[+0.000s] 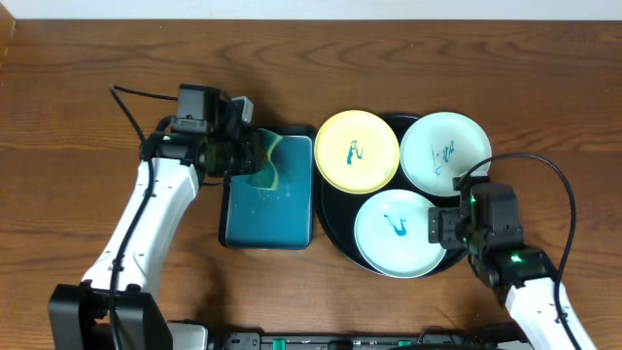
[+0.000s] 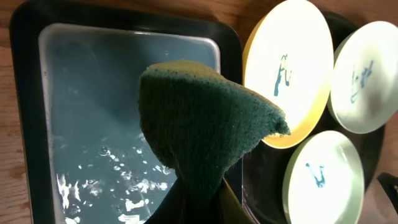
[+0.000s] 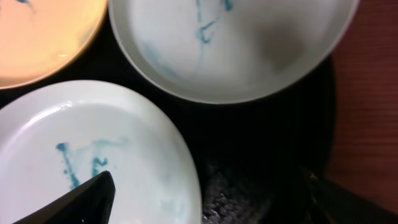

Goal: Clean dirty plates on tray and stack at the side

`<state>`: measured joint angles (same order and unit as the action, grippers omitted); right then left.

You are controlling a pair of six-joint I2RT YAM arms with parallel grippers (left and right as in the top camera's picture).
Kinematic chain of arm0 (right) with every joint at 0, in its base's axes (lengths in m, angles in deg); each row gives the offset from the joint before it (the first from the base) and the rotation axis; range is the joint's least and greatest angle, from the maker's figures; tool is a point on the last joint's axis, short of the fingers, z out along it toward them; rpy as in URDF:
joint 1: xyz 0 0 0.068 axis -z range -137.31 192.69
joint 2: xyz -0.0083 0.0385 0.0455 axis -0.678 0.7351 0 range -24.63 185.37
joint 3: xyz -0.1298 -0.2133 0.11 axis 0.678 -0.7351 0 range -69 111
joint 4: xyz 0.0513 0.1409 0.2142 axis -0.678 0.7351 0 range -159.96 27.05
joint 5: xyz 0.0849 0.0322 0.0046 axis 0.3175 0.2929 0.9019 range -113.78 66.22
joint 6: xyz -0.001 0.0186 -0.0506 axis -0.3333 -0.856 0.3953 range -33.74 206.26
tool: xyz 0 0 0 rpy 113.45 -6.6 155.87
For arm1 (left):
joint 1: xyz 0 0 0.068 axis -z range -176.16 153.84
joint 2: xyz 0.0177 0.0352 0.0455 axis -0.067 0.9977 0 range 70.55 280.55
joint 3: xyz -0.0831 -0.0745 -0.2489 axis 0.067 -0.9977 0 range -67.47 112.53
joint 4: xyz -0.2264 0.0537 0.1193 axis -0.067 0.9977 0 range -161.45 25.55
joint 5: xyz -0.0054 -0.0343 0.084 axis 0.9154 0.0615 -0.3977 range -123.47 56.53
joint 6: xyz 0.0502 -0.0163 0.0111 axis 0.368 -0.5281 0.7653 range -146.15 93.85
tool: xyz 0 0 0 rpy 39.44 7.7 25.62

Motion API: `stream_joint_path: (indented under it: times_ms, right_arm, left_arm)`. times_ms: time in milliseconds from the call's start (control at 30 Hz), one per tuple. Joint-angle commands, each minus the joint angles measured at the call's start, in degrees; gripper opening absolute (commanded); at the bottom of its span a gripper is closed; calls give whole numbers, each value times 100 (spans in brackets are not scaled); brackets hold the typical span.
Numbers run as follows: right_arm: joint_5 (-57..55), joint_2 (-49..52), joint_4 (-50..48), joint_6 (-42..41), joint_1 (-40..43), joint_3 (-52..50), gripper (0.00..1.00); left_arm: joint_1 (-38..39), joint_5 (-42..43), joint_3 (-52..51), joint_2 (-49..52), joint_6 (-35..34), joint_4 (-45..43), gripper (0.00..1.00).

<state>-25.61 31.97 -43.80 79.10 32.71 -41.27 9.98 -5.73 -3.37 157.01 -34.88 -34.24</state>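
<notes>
Three plates with blue marks lie on a round black tray (image 1: pixel 334 226): a yellow plate (image 1: pixel 357 149), a pale plate at the back right (image 1: pixel 445 152) and a pale plate at the front (image 1: pixel 397 233). My left gripper (image 1: pixel 255 158) is shut on a green and yellow sponge (image 2: pixel 202 127) and holds it above a rectangular basin of water (image 1: pixel 267 214). My right gripper (image 3: pixel 205 199) is open, with the right rim of the front pale plate (image 3: pixel 106 149) between its fingers, low over the tray (image 3: pixel 249 180).
The basin (image 2: pixel 93 93) sits just left of the tray. Bare wooden table (image 1: pixel 78 58) lies to the left, back and right. A black cable (image 1: pixel 544 170) loops near the right arm.
</notes>
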Motion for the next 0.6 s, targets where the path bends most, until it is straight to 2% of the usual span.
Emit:
stream_joint_path:
  times_ms: [0, 167, 567]
  right_arm:
    - [-286, 332, 201, -111, 15, 476, 89]
    - [-282, 881, 238, -116, 15, 713, 88]
    - [-240, 1884, -46, -116, 13, 715, 68]
  left_arm:
    - [-59, 341, -111, 2, 120, 11, 7]
    - [-59, 334, -203, 4, 120, 7, 7]
    - [-59, 330, -352, 4, 120, 0, 8]
